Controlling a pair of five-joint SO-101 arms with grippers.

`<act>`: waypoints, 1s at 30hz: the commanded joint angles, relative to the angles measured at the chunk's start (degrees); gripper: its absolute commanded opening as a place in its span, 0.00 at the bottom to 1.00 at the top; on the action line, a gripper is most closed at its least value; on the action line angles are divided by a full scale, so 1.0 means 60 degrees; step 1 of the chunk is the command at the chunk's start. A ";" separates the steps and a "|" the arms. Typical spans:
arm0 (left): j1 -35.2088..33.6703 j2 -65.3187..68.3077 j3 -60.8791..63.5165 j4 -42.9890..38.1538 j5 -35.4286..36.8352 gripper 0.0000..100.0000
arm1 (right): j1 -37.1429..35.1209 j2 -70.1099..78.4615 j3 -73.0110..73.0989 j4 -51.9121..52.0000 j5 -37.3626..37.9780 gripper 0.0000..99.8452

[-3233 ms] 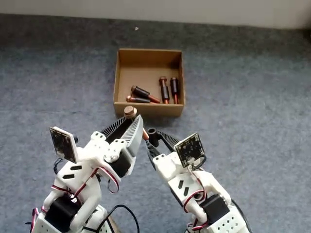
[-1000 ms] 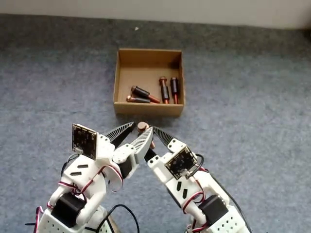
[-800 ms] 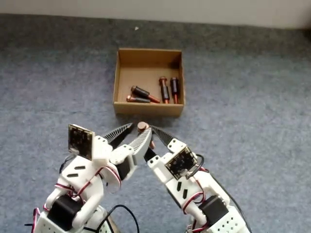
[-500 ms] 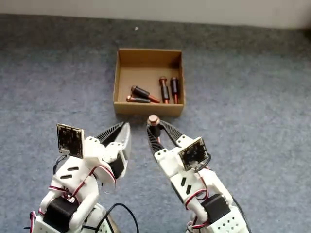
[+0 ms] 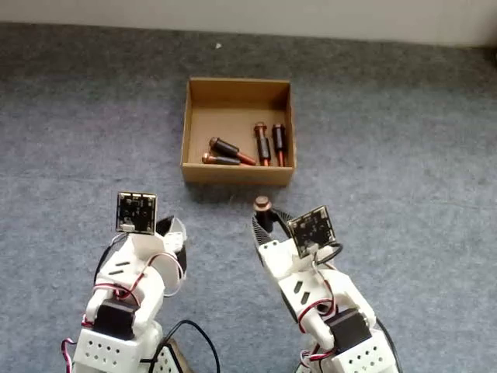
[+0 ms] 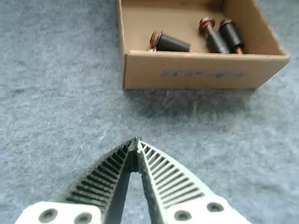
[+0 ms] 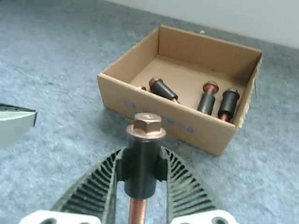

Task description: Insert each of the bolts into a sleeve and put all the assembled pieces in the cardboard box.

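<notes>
Step in hand: drop the sleeved bolt (image 7: 141, 158) into the cardboard box (image 5: 237, 172).
Your right jaws clamp its sleeve and hold it upright, just on the near side of the box. You likely need to lift it over the near wall, then release clear of the assembled pieces (image 5: 264, 144) inside. Your left jaws are pinched shut and empty, off to the near left.

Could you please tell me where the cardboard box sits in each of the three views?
High view: the cardboard box sits upper centre, on the carpet.
Left wrist view: the box lies beyond the shut left gripper.
Right wrist view: it is behind the sleeved bolt held by the right gripper.
Shared landmark: two sleeved bolts lying side by side inside.
</notes>
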 commanded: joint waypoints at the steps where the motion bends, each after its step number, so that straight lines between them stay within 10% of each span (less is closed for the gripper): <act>1: -0.0344 0.0007 0.0593 0.0029 -0.0718 0.01 | 0.0154 0.1048 -0.1751 0.0344 -0.0586 0.00; 30: -0.0989 -0.0022 0.0579 0.2022 -0.2359 0.01 | 0.1634 1.6125 -1.1919 -0.3714 -0.0806 0.01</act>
